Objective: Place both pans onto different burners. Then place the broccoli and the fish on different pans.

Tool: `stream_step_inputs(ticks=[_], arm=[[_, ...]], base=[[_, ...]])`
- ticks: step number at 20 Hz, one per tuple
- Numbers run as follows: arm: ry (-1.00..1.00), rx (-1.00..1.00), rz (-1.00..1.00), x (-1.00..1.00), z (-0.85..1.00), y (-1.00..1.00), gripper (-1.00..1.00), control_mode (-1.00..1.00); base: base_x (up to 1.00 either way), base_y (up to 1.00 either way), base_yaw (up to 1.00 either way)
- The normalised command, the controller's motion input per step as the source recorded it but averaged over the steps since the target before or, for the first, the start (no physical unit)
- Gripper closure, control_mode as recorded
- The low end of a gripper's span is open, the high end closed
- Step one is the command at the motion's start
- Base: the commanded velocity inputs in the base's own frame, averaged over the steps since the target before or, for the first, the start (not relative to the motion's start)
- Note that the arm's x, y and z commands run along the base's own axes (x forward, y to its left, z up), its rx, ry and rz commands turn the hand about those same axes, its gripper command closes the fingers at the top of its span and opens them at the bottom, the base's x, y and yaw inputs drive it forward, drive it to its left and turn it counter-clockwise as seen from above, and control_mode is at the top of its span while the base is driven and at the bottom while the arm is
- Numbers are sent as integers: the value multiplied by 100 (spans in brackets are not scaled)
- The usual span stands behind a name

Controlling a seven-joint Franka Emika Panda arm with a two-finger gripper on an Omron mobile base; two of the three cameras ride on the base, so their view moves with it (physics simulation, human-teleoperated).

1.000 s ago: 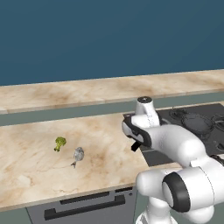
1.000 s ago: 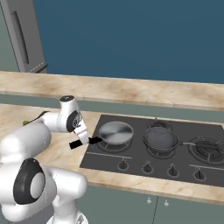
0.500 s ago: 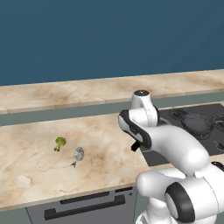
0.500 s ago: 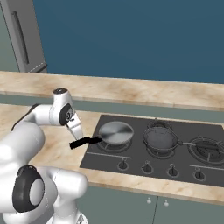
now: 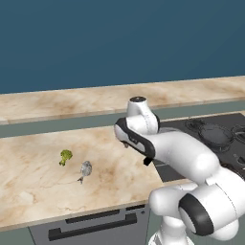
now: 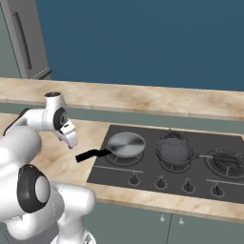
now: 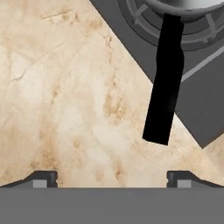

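Swinging left since a second ago, my arm has carried the hand (image 7: 112, 177) off the silver pan (image 6: 126, 144) and out over the bare counter (image 5: 38, 182). In the hand view its two fingertips (image 7: 41, 178) stand spread wide apart with nothing between them, and the pan's black handle (image 7: 165, 78) lies ahead of them, sticking off the edge of the cooktop (image 6: 143, 178).

Both pans look placed to me: the silver one sits on the leftmost burner (image 6: 123, 153), and a darker second pan (image 6: 175, 151) sits on the burner beside it. So I judge the pan half of the job done and the food half just starting.

The broccoli (image 5: 65, 156) and the fish (image 5: 85, 168) lie near each other on the counter, well to the left of the cooktop. The broccoli is a small green floret on a pale stem; the fish is a little silvery body with a thin tail, slightly the larger of the two.

Next I would keep the fingers wide, bring the hand over one of them, come down and pinch it gently, since both are small and low.
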Motion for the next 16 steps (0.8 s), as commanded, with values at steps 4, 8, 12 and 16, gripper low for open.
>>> stream_step_inputs(ticks=[4, 8, 12, 16], arm=[[2, 0, 13, 0, 0, 54, -100, -100], [0, 0, 13, 0, 0, 42, -100, -100], [2, 0, 15, -1, 0, 37, -100, -100], [1, 0, 17, -6, 0, 35, -100, -100]], base=[[0, 0, 0], [0, 0, 0], [0, 0, 0], [0, 0, 0]])
